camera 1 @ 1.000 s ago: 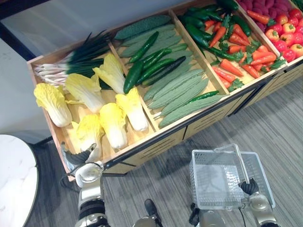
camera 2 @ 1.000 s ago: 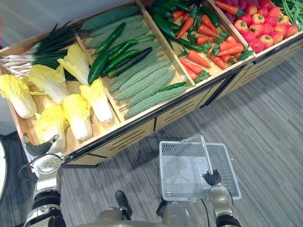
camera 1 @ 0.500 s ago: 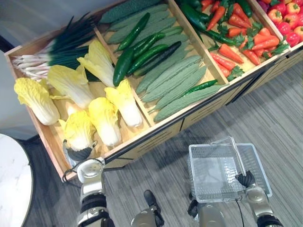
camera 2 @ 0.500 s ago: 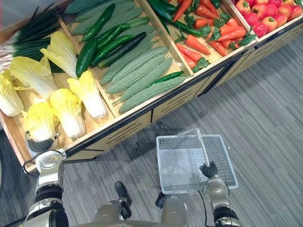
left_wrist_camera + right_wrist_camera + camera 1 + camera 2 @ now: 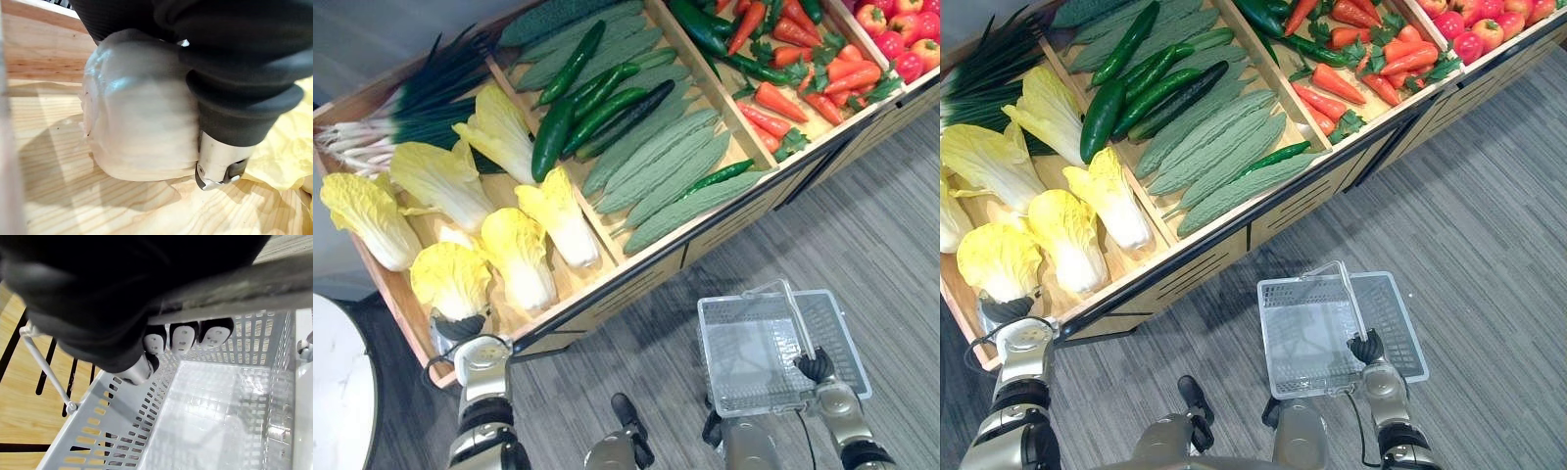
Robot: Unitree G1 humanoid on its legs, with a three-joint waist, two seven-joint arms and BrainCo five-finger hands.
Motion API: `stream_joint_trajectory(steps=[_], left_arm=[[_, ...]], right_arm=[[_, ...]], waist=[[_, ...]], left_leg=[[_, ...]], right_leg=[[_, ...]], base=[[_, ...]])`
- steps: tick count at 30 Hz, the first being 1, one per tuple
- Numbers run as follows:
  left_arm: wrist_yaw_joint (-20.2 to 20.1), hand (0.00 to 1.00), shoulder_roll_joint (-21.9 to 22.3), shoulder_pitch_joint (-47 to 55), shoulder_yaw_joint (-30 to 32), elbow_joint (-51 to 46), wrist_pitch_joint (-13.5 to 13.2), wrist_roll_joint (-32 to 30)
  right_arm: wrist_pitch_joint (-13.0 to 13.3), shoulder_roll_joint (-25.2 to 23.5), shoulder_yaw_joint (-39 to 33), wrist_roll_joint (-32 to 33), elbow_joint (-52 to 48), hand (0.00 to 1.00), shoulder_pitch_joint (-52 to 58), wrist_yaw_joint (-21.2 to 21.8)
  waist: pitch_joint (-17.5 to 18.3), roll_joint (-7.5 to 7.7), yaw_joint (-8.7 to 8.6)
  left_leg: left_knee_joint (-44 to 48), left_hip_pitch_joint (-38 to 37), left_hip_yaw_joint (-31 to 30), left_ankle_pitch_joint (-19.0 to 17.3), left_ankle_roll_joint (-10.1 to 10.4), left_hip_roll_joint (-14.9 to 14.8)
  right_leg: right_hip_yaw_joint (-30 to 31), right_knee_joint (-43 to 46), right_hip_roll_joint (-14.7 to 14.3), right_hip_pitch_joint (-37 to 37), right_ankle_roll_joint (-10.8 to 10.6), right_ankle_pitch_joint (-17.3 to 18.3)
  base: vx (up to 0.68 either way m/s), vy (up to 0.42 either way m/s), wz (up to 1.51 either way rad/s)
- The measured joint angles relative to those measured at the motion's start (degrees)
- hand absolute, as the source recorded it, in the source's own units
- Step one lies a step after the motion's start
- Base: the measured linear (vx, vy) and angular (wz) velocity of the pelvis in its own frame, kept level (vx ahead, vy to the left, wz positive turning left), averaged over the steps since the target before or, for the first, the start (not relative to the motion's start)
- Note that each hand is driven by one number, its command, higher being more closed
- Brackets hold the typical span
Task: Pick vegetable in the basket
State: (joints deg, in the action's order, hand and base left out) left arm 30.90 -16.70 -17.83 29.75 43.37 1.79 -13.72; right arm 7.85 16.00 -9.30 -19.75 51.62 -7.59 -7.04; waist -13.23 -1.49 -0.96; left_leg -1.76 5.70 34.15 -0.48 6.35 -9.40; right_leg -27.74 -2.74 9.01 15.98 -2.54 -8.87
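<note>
Now the left hand (image 5: 462,327) has closed over the smooth white stem end of a yellow, crinkly-leaved cabbage (image 5: 450,279). A second ago its fingers stood spread beside that end. The cabbage lies at about 8 o'clock in the head view, in the near corner of the pale wooden display bin (image 5: 607,294). Towards 12 o'clock lie knobbly bitter gourds (image 5: 671,166) and glossy cucumbers (image 5: 592,103). At 4 o'clock the right hand (image 5: 816,366) stays clenched round the thin grey handle (image 5: 800,323) of a white perforated basket (image 5: 709,357), held over grey striped carpet (image 5: 891,225).
</note>
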Motion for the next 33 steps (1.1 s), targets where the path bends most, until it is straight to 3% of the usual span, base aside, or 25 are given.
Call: stream_joint_trajectory(steps=[9, 14, 19, 23, 29, 33], left_arm=[[-1.09, 1.0, -1.16, -1.38, -0.13, 4.38, -0.49, 0.53], [-1.95, 1.0, 0.78, -2.18, -0.05, 3.11, -0.37, 6.42], [3.01, 1.0, 8.69, 0.62, 0.07, -15.43, -0.39, 7.91], [7.71, 1.0, 13.33, 1.53, 0.72, -29.08, -1.25, 5.83], [11.89, 1.0, 17.76, 1.85, 1.58, -39.91, -1.97, 3.76], [13.9, 1.0, 18.72, 1.92, 0.93, -45.28, -2.49, 3.27]], right_arm=[[0.08, 1.2, 0.88, 0.03, 1.05, 1.0, -0.12, 0.01], [0.04, 1.18, 1.1, 0.01, 1.05, 1.0, 0.65, 0.02], [0.02, 0.85, 0.56, -0.12, 1.02, 1.0, 2.35, -0.38], [-0.01, 0.64, -0.96, -0.63, 1.38, 1.0, 3.81, -1.36], [-0.06, 0.57, -1.95, -0.68, 3.53, 1.0, 5.66, -1.61], [-0.08, 0.47, -2.1, -0.67, 3.58, 1.0, 6.65, -1.61]], waist=[[-0.02, 0.06, -0.09], [0.05, 0.02, -0.25], [0.52, 0.46, 0.2], [1.58, -0.36, 1.07], [4.6, -1.52, 1.07], [6.46, -1.32, 1.12]], left_leg=[[-0.03, -2.01, -0.18, -0.07, 0.07, 0.26], [0.0, -3.3, -2.41, -0.04, 0.03, 0.52], [0.04, -3.94, -6.12, 0.01, -0.03, 0.63], [0.14, -4.17, -8.13, 0.29, -0.4, 0.78], [-0.16, -4.85, -9.77, 0.69, -0.95, 1.21], [-0.24, -4.89, -9.86, 0.88, -1.18, 1.24]], right_leg=[[-0.15, -0.25, 0.46, -2.25, -0.22, -0.15], [-2.19, -0.67, 1.15, -5.06, -0.3, -0.2], [-4.91, -1.1, 1.28, -7.99, -0.34, -0.2], [-6.47, -1.13, 1.54, -9.59, -0.35, -0.18], [-7.59, -1.22, 1.99, -11.29, -0.38, -0.16], [-7.59, -1.25, 2.08, -11.35, -0.65, -0.36]], base=[[0.0, 0.006, 0.01], [-0.02, 0.025, 0.2], [-0.02, 0.011, 0.34], [-0.02, 0.008, 0.22], [-0.03, 0.006, 0.15], [-0.02, -0.004, 0.03]])
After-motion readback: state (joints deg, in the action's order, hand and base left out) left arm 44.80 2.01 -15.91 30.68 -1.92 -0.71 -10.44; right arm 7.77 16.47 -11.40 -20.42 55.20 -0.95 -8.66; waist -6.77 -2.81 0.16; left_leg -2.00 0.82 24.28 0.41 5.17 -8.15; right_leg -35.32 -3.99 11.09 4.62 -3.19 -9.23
